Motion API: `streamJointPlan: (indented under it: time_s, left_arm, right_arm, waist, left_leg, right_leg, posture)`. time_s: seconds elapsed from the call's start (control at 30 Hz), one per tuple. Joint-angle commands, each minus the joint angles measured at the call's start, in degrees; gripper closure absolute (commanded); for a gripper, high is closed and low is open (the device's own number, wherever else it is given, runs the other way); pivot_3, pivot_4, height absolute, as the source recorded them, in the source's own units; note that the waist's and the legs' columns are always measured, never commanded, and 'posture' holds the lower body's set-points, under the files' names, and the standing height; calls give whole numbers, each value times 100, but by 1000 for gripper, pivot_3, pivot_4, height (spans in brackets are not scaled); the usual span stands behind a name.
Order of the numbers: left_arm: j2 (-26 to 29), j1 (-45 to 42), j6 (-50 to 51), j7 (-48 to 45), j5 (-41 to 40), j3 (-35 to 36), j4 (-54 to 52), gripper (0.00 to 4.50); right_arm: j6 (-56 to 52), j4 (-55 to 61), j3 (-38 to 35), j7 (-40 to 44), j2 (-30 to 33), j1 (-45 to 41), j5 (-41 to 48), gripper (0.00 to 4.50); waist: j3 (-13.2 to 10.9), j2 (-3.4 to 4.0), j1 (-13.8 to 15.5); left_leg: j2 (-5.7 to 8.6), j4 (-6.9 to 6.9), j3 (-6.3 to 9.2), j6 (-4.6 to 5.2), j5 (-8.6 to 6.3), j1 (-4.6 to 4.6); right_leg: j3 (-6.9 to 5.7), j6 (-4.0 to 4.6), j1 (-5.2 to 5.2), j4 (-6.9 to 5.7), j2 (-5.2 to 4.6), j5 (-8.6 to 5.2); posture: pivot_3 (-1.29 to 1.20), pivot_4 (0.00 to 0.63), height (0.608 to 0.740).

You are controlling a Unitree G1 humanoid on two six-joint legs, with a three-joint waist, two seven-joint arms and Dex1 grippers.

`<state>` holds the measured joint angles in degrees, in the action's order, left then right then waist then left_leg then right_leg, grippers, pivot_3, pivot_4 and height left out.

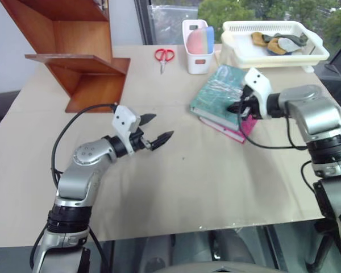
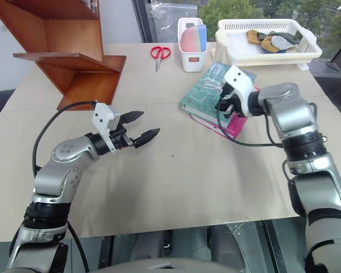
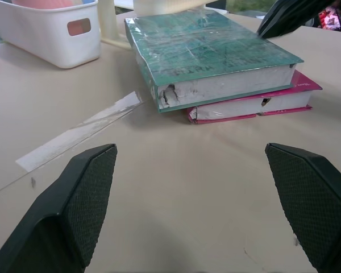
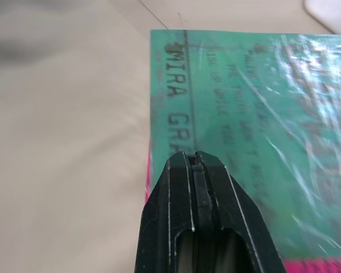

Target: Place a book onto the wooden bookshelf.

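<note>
The teal-green book (image 1: 217, 91) lies flat on top of a magenta-pink book (image 1: 239, 132) at the right middle of the table. My right gripper (image 4: 194, 160) is shut, with nothing between its fingers. Its tips point down over the near right part of the teal cover (image 4: 261, 102); whether they press on it I cannot tell. My left gripper (image 1: 157, 129) is open and level above the bare table, left of the books and facing them (image 3: 210, 54). The wooden bookshelf (image 1: 74, 54) stands at the far left corner, apart from both grippers.
Red scissors (image 1: 164, 56) lie at the back middle. Beside them stands a white bin (image 1: 198, 51) of pink and blue things, then a white slotted basket (image 1: 273, 54) just behind the books. A strip of clear tape (image 3: 79, 133) runs across the tabletop.
</note>
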<state>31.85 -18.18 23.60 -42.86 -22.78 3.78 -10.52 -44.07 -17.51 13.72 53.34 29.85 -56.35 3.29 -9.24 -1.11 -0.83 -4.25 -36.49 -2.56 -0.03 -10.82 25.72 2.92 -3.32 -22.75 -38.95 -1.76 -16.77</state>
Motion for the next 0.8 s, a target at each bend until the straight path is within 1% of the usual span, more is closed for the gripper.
streamJointPlan:
  time_s: [0.03,0.1,0.17,0.23,0.33,0.43,0.5,0.53,0.63,0.8]
  left_arm:
    - [-17,-25,-101,-14,-88,97,-186,0]
    - [-42,10,-106,15,-86,115,-214,0]
    - [-55,80,-104,44,-89,130,-282,0]
    - [-67,144,-84,85,-85,151,-356,0]
    - [-54,263,-59,153,-99,206,-479,0]
    - [-34,360,-60,193,-92,257,-534,0]
    - [-39,384,-63,219,-87,257,-553,0]
    - [-45,385,-68,230,-83,250,-552,0]
    - [-53,383,-67,241,-82,233,-553,0]
    - [-31,364,-57,177,-88,215,-504,0]
  right_arm:
    - [558,-1438,-37,-1249,-492,-818,-548,4431]
    - [858,-2315,-347,-1722,-928,-1236,-426,4431]
    - [1203,-2911,-453,-1901,-1242,-1522,-401,4431]
    - [1361,-3249,-451,-1863,-1425,-1653,-415,4431]
    - [1422,-3308,-177,-1352,-1484,-1536,-548,4431]
    - [1363,-2867,209,-540,-1218,-1133,-681,4431]
    - [1320,-2530,404,-129,-907,-824,-770,4431]
    - [1352,-2385,488,31,-656,-648,-855,4431]
    - [1390,-2056,598,326,-47,-321,-988,4431]
    - [1307,-1519,494,600,521,-83,-956,4431]
  waist:
    - [-1,1,-12]
    - [-2,2,-12]
    - [-2,2,0]
    - [-2,3,6]
    - [-3,3,10]
    - [-2,3,23]
    - [-1,3,29]
    - [-1,3,41]
    - [5,2,109]
    - [11,0,148]
  left_leg:
    - [0,-1,-4,0,0,-2]
    - [0,1,-3,0,0,-1]
    - [0,10,-6,-1,1,3]
    - [-1,12,-7,-1,1,6]
    - [0,17,-13,-2,0,13]
    - [1,16,-16,-2,0,20]
    - [1,16,-12,-1,0,17]
    - [1,15,-12,-1,0,14]
    - [2,13,-6,0,0,-3]
    - [1,3,-3,-1,0,-17]
  right_leg:
    - [4,0,-2,-3,0,0]
    - [3,0,-7,-6,1,0]
    - [4,1,-14,-2,1,0]
    - [4,1,-14,3,0,0]
    - [6,1,-18,11,-4,0]
    - [7,1,-28,7,-6,0]
    - [4,1,-26,5,-6,0]
    - [4,1,-23,3,-6,0]
    - [-4,1,1,7,-7,-1]
    - [-3,1,13,-3,-5,0]
  posture:
    - [0,150,740]
    - [0,150,740]
    - [0,150,740]
    - [0,150,740]
    - [0,150,740]
    - [0,150,740]
    - [0,150,740]
    - [0,150,740]
    - [0,150,740]
    - [0,150,740]
